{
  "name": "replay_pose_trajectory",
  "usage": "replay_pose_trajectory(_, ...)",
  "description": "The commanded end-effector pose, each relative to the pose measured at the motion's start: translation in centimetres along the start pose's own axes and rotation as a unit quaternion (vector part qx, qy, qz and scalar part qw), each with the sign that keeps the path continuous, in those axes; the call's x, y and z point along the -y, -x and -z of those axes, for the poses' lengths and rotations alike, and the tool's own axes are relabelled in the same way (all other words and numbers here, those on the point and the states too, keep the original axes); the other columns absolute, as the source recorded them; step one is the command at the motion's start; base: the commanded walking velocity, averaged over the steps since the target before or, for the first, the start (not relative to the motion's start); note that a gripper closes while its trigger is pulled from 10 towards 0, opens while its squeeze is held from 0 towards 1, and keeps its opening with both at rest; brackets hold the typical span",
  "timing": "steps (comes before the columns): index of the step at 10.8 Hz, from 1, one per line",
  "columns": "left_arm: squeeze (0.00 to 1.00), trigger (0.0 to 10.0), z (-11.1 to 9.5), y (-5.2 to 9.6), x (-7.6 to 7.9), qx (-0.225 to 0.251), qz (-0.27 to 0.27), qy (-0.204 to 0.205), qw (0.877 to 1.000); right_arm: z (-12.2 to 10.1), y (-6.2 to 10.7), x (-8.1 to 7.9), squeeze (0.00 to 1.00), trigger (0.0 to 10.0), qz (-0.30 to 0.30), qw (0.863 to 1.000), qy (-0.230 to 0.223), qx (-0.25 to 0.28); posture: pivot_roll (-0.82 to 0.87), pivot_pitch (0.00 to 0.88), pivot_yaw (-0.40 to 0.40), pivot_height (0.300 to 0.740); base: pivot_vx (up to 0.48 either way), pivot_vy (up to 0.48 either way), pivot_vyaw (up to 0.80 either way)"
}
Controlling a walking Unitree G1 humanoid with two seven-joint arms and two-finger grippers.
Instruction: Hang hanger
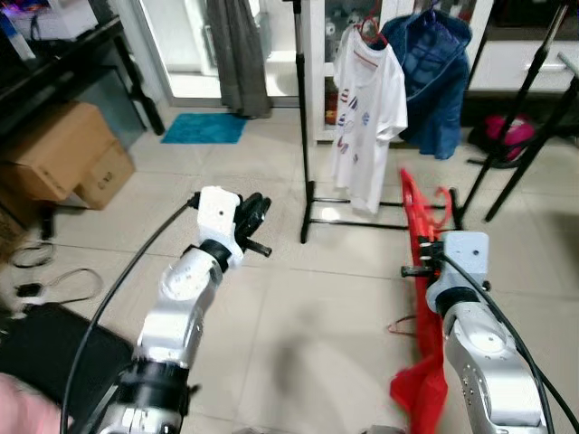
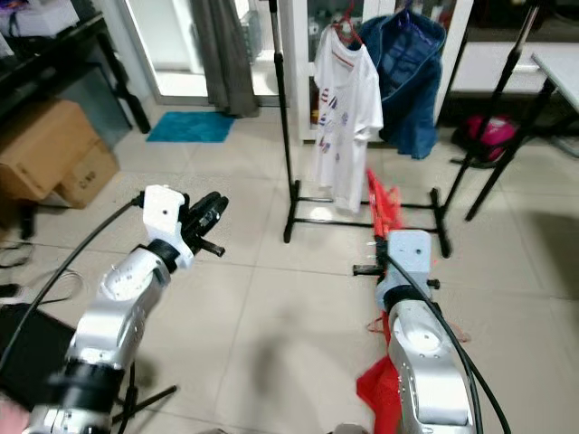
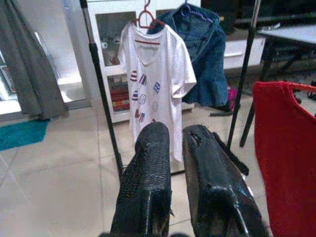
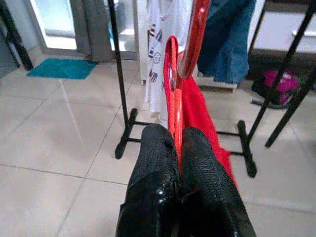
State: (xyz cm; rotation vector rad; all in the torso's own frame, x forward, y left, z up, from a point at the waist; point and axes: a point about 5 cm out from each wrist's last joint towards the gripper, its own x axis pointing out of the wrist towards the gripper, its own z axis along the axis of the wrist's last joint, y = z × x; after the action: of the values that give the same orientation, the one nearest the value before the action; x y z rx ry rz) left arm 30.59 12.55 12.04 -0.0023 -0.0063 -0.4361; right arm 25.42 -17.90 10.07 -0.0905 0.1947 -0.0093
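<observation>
- Red plastic hanger (image 4: 174, 89) carrying a red garment (image 1: 423, 380): pinched between the closed fingers of the right gripper (image 4: 178, 143), short of the black metal clothes rack (image 1: 303, 136).
- Left gripper (image 3: 170, 148): raised, fingers nearly together, holding nothing.
- White printed T-shirt (image 1: 366, 108) and blue jacket (image 1: 439, 72) hang on the rack; open tile floor (image 1: 298, 307) lies before its base.

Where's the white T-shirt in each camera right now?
Left eye: white T-shirt upper centre-right, on the rack.
Right eye: upper centre.
Left wrist: centre, beyond the left pincer.
Right wrist: top centre, behind the red hanger.
Shared landmark: blue jacket beside it.
</observation>
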Motion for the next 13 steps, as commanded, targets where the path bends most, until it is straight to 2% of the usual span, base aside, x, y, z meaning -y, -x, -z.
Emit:
replay_pose_trajectory(1,0.0,10.0,-0.3,0.1,0.0,0.006,-0.01,-0.005,1.0,-0.8,-0.2,-0.2,0.0,10.0,-0.013,1.0,0.007,0.023,-0.18,0.0,0.031,0.74,0.334,0.0,0.0)
replay_pose_trajectory(3,0.0,10.0,-0.1,0.5,0.5,0.005,-0.009,-0.015,1.0,-0.8,-0.2,0.0,0.0,10.0,-0.034,0.999,0.004,0.018,-0.19,0.0,-0.017,0.74,0.364,0.0,0.0)
replay_pose_trajectory(4,0.0,10.0,-0.2,0.8,0.9,0.001,0.005,-0.029,1.0,-0.4,0.0,0.0,0.0,10.0,-0.053,0.998,-0.016,0.0,-0.19,0.0,-0.04,0.74,0.409,0.0,0.0)
replay_pose_trajectory(6,0.0,10.0,-0.3,0.9,1.0,-0.001,0.01,-0.034,0.999,-0.1,0.2,0.0,0.0,10.0,-0.056,0.998,-0.016,-0.007,-0.18,0.001,-0.039,0.74,0.439,0.0,-0.8)
replay_pose_trajectory(11,0.0,10.0,-0.7,0.3,0.7,-0.014,0.041,-0.046,0.998,0.1,0.3,-0.1,0.0,10.0,-0.032,0.998,-0.046,-0.002,-0.17,0.014,0.05,0.74,0.443,0.0,0.0)
replay_pose_trajectory(13,0.0,10.0,-0.9,0.2,0.7,-0.013,0.045,-0.04,0.998,0.1,0.3,-0.3,0.0,10.0,-0.029,0.998,-0.047,0.0,-0.17,0.011,0.06,0.74,0.431,0.0,0.0)
